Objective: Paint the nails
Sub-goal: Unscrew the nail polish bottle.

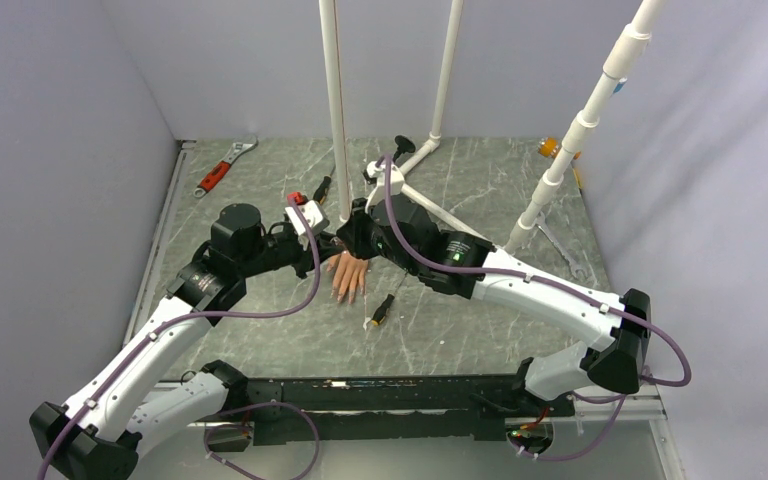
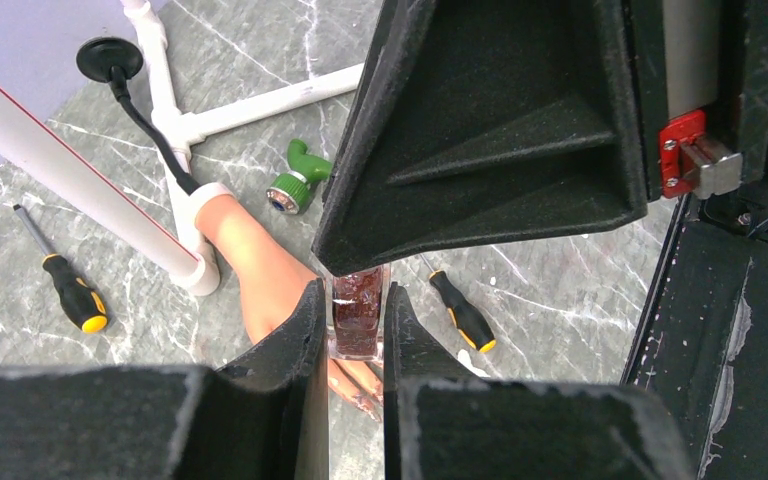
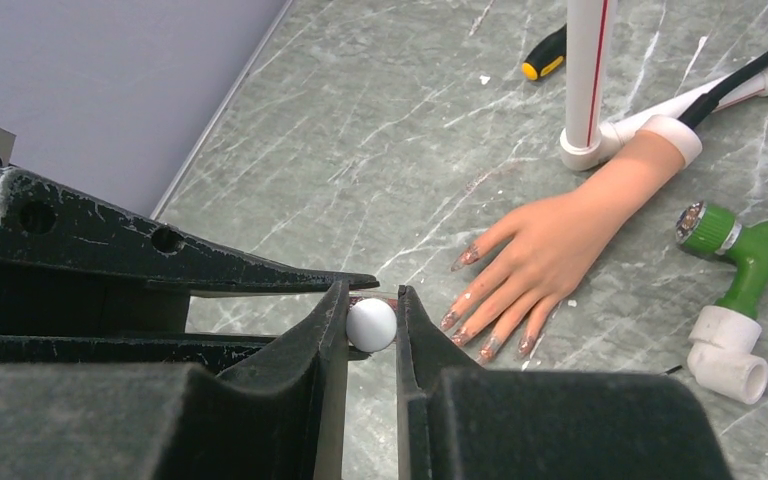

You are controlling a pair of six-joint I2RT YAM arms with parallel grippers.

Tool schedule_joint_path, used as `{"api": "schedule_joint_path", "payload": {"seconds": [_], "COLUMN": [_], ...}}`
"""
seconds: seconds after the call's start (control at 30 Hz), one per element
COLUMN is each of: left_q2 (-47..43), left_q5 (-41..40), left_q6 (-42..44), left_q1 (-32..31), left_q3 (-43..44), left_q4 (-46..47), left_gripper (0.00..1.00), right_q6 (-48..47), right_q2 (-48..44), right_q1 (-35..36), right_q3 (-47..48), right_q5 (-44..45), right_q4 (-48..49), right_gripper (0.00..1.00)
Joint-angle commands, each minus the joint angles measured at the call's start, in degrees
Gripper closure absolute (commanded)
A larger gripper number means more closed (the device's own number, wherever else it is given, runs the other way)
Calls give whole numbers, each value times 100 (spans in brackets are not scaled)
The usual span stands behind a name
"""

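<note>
A peach mannequin hand (image 3: 550,245) with a white cuff lies palm down on the marble table (image 1: 480,320). Its nails (image 3: 487,349) carry smears of glittery reddish polish. My left gripper (image 2: 357,300) is shut on a small glass bottle of dark red polish (image 2: 358,318), held high above the hand. My right gripper (image 3: 372,300) comes from the opposite side and is shut on the bottle's round white cap (image 3: 371,324). In the top view both grippers meet over the hand (image 1: 350,277), which they partly hide.
White pipe stands (image 1: 335,110) rise right behind the hand. A green and white pipe fitting (image 3: 735,245) lies beside the wrist. Black and yellow screwdrivers (image 2: 463,312) (image 2: 72,292) lie near the fingers and to the side. A red-handled wrench (image 1: 222,170) rests at the far left.
</note>
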Motion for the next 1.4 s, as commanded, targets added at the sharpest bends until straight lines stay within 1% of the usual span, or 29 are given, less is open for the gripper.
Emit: {"api": "schedule_joint_path", "payload": {"seconds": [0.0, 0.1, 0.23, 0.33, 0.47, 0.73, 0.93, 0.97, 1.0, 1.03, 1.07, 1.1, 1.13, 1.17, 1.23, 1.37], "left_q2": [-179, -257, -229, -141, -20, 132, 156, 156, 156, 156, 151, 145, 131, 107, 39, -71], "left_q5": [59, 386, 1570, 2063, 2311, 2631, 2622, 2610, 2588, 2573, 2524, 2465, 2395, 2313, 2141, 1722], "left_q6": [-45, 52, 298, 389, 404, 495, 489, 488, 493, 492, 488, 493, 484, 472, 438, 307], "left_q1": [-11, -15, -14, -9, -14, -10, -7, -7, -10, -7, -11, -8, -13, -13, -7, -13], "left_q3": [145, 105, 169, 245, 311, 420, 412, 417, 419, 418, 417, 411, 410, 399, 374, 304], "left_q4": [310, 328, 204, 54, -43, -246, -238, -237, -238, -235, -233, -234, -233, -223, -181, -32], "left_gripper": [100, 100, 100, 100, 100, 100, 100, 100, 100, 100, 100, 100, 100, 100, 100, 100], "right_q6": [-325, -646, -1085, -1426, -1755, -2129, -2206, -2210, -2202, -2173, -2151, -2128, -2086, -2057, -1951, -1665], "right_q2": [-200, -505, -900, -1119, -1339, -1460, -1497, -1482, -1465, -1448, -1458, -1466, -1501, -1546, -1650, -1862], "right_q1": [2, -2, -15, -4, -4, -2, -3, -6, -4, 1, -3, -3, -10, -4, -4, -4], "right_q3": [-20, -392, -854, -1052, -1235, -1365, -1360, -1337, -1293, -1261, -1234, -1220, -1204, -1209, -1218, -1187], "right_q5": [-249, -699, -1419, -1799, -2287, -2886, -2891, -2860, -2811, -2752, -2709, -2677, -2657, -2633, -2532, -2069], "right_q4": [196, 547, 931, 951, 967, 956, 953, 927, 908, 883, 868, 866, 884, 910, 954, 982], "right_gripper": [100, 100, 100, 100, 100, 100, 99, 91, 75, 57, 45, 34, 26, 19, 11, 1]}}
